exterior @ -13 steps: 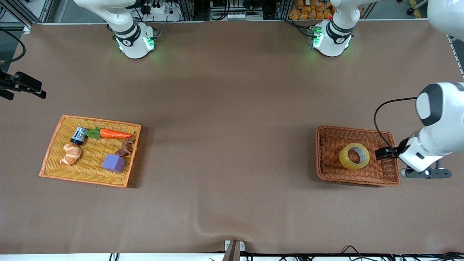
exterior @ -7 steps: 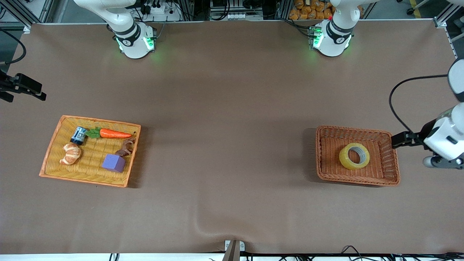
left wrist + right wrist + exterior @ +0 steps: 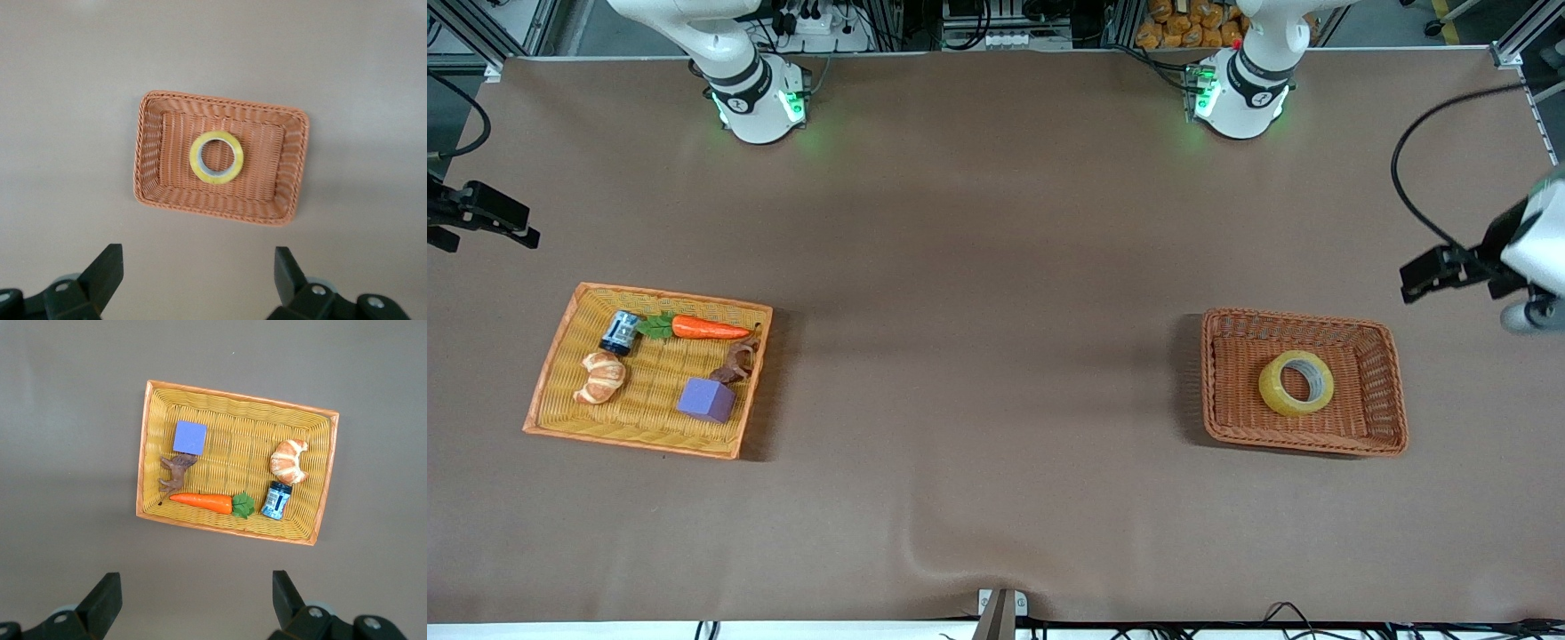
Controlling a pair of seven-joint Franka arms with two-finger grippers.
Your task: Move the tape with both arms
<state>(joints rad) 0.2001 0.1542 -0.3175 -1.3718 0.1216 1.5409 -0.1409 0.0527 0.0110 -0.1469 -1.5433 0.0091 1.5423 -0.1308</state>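
The tape, a yellowish ring with a pale core, lies flat in the brown wicker basket toward the left arm's end of the table. It also shows in the left wrist view, in the middle of the basket. My left gripper is open and empty, high over the bare table beside the basket. My right gripper is open and empty, high over the bare table beside the yellow tray. In the front view the fingers of both hands show near the picture's edges.
The yellow wicker tray toward the right arm's end holds a carrot, a purple block, a croissant, a blue can and a brown animal figure. Brown cloth covers the table between the containers.
My left arm has drawn away from the basket, rising and moving toward the table's end and the bases. The tape stays in the basket. The right arm has barely moved.
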